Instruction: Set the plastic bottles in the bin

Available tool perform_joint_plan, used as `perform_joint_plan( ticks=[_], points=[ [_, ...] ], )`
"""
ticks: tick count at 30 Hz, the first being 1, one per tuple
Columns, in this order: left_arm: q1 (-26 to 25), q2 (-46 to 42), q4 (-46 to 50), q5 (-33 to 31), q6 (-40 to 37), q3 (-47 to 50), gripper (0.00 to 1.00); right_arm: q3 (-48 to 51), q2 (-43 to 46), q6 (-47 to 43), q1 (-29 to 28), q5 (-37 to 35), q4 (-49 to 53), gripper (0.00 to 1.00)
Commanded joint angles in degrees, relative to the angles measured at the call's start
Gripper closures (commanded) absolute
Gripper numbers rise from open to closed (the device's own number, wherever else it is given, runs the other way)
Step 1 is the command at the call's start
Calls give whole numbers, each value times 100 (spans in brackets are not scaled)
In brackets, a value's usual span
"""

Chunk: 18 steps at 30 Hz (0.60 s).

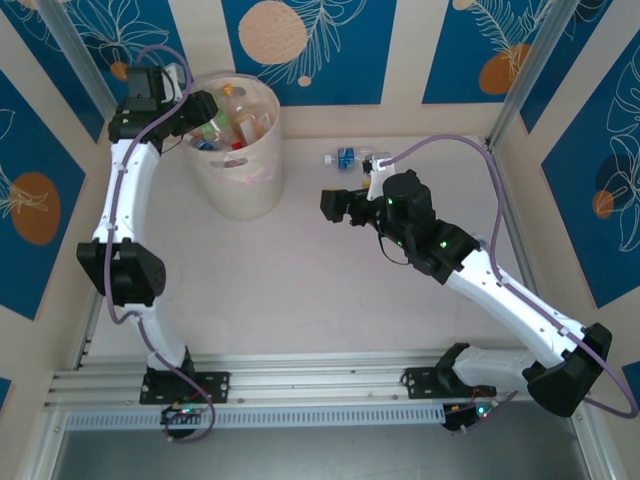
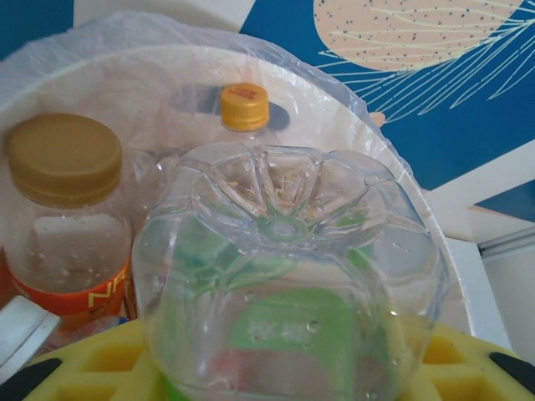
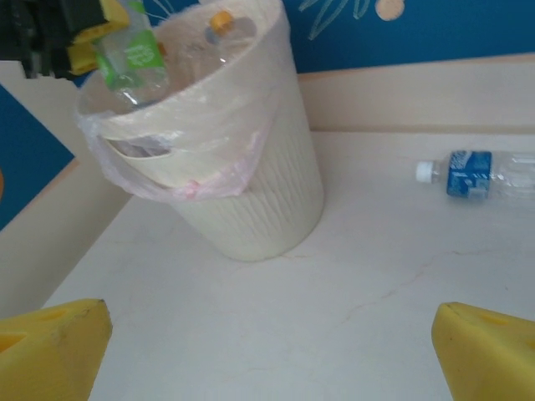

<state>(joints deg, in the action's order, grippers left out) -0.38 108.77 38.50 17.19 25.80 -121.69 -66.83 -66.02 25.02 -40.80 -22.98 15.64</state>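
Observation:
My left gripper [image 1: 203, 113] is opening on a clear green-labelled plastic bottle [image 2: 284, 276], held base-first over the open top of the bin [image 1: 240, 185]. The yellow fingers [image 2: 92, 368] flank the bottle. From the right wrist view the same bottle [image 3: 129, 54] hangs at the bin's [image 3: 251, 200] left rim. Several bottles lie inside, among them an orange-capped one [image 2: 244, 107] and one with a wide gold lid [image 2: 65, 159]. A blue-labelled bottle [image 1: 348, 158] lies on its side on the table by the back wall, also at the right in the wrist view [image 3: 472, 174]. My right gripper [image 1: 335, 205] hovers open mid-table, nothing between its fingers [image 3: 50, 351].
A thin plastic liner [image 3: 192, 167] drapes over the bin's rim. Walls close the table in at the back and both sides, with a metal post [image 1: 520, 80] at the back right corner. The arms' mounting rail [image 1: 320, 380] runs along the near edge.

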Motion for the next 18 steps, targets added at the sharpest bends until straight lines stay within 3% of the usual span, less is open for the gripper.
perform_joint_plan(
  ticks=[1, 10, 16, 18],
  points=[
    [41, 115, 21, 215, 222, 122, 54, -41, -24, 397, 217, -365, 497, 1],
    [42, 118, 200, -45, 79, 513, 52, 84, 47, 748, 627, -284, 769, 1],
    [43, 205, 312, -185, 23, 464, 48, 39, -42, 811, 772, -217, 875, 1],
    [39, 217, 361, -320, -30, 379, 41, 13, -73, 833, 829, -224, 948, 1]
  ],
)
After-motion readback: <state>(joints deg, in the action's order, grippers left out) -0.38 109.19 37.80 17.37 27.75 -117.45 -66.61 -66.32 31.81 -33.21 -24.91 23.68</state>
